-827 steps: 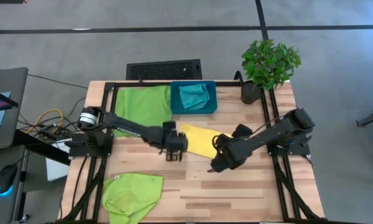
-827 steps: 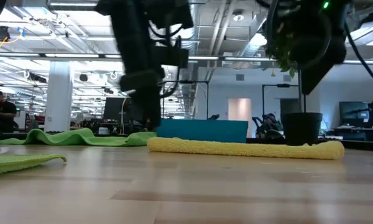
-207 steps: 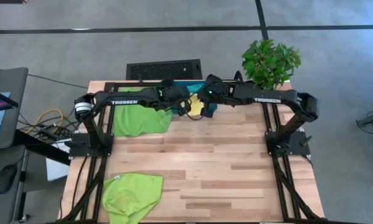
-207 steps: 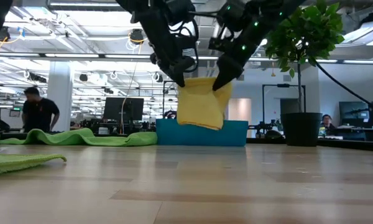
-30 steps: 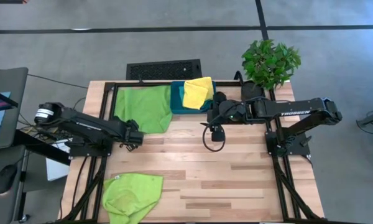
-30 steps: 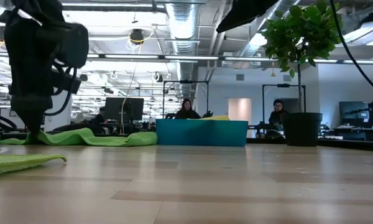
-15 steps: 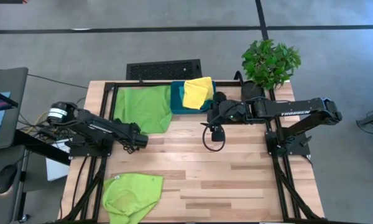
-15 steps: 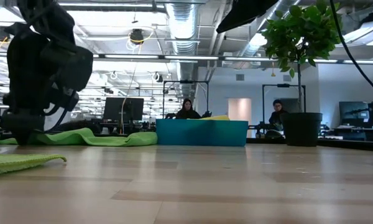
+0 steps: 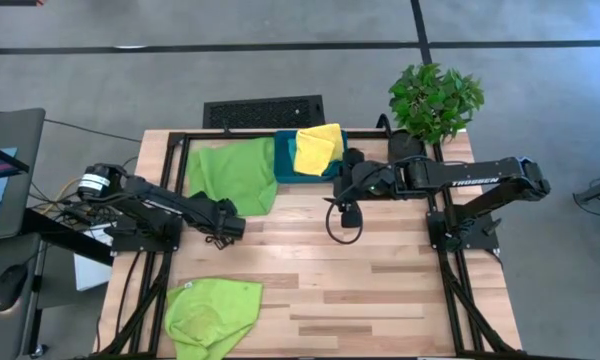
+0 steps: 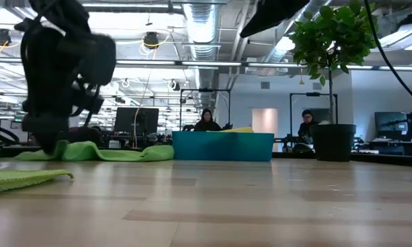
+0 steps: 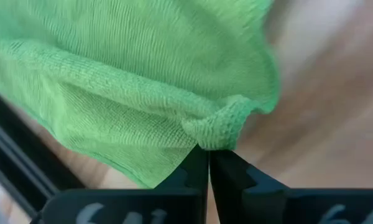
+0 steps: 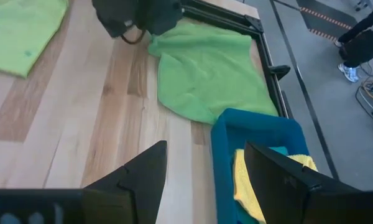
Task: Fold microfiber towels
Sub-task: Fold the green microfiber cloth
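Note:
A lime green towel [image 9: 235, 175] lies spread at the table's far left, and my left gripper [image 9: 227, 226] is down at its near edge, shut on it. In the left wrist view the towel [image 11: 130, 81] fills the frame above my shut fingers. A folded yellow towel [image 9: 318, 148] rests on top of the teal bin [image 9: 285, 165]. Another lime green towel [image 9: 212, 310] lies flat at the near left corner. My right gripper [image 12: 205, 180] hangs open above the table just near of the bin, holding nothing. My left gripper pinches a small bunched-up fold of the lime green towel's near edge [image 11: 222, 127] between its two fingertips. The fingers come steeply from above, slanting down. The rest of the towel lies slack on the table.
A potted plant [image 9: 435, 100] stands at the far right corner. A black cable loop [image 9: 344, 226] hangs below my right arm. Black frame rails [image 9: 170, 170] run along the table's left and right sides. Bare wood stretches across the middle and near right. People sit in the room beyond.
My left gripper has slid toward the table's right edge along the towel's near edge, sinking slightly onto the cloth. In the low view the towel's left end now reaches less far left than before. My right arm has kept still.

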Motion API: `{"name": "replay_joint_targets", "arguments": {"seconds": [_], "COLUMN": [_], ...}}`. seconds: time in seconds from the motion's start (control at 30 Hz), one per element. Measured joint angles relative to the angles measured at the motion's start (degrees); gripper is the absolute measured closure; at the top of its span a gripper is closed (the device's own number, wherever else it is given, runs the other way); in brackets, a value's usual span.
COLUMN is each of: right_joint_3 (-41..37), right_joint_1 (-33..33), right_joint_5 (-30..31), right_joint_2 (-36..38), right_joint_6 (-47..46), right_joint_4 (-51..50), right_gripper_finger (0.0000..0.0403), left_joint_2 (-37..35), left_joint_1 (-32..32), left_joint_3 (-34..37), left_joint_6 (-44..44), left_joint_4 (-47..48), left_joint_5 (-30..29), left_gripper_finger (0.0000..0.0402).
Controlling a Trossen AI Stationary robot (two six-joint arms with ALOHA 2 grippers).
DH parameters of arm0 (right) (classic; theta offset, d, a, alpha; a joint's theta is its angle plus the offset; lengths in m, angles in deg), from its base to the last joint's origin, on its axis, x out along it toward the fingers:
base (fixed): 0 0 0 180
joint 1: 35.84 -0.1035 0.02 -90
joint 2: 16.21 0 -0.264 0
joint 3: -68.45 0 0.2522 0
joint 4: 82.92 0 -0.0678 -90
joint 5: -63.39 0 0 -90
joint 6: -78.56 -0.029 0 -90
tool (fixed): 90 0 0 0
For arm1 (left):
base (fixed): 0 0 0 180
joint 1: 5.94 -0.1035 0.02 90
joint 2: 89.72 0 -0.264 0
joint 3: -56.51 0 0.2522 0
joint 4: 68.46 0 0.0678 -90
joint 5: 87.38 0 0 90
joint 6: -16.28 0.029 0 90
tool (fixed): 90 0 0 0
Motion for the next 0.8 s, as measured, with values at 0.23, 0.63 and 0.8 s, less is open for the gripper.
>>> {"name": "replay_joint_targets", "arguments": {"seconds": [0.23, 0.63, 0.8], "right_joint_3": [0.05, 0.15, 0.08], "right_joint_1": [-0.11, -1.51, -3.01], "right_joint_5": [-0.06, -1.57, -1.66], "right_joint_2": [-1.24, -11.67, -16.6], "right_joint_6": [1.01, 10.1, 18.29], "right_joint_4": [-2.18, 2.4, 7.74], "right_gripper_finger": [0.0163, 0.0163, 0.0163], "left_joint_2": [-0.01, -0.02, -0.07], "left_joint_1": [5.87, 18.15, 21.66], "left_joint_3": [-5.51, -10.86, -13.19], "left_joint_6": [-0.63, -11.67, -16.36], "left_joint_4": [0.01, 0.34, 3.17], "left_joint_5": [1.67, 8.22, 7.33], "left_gripper_finger": [0.0401, 0.0401, 0.0401]}}
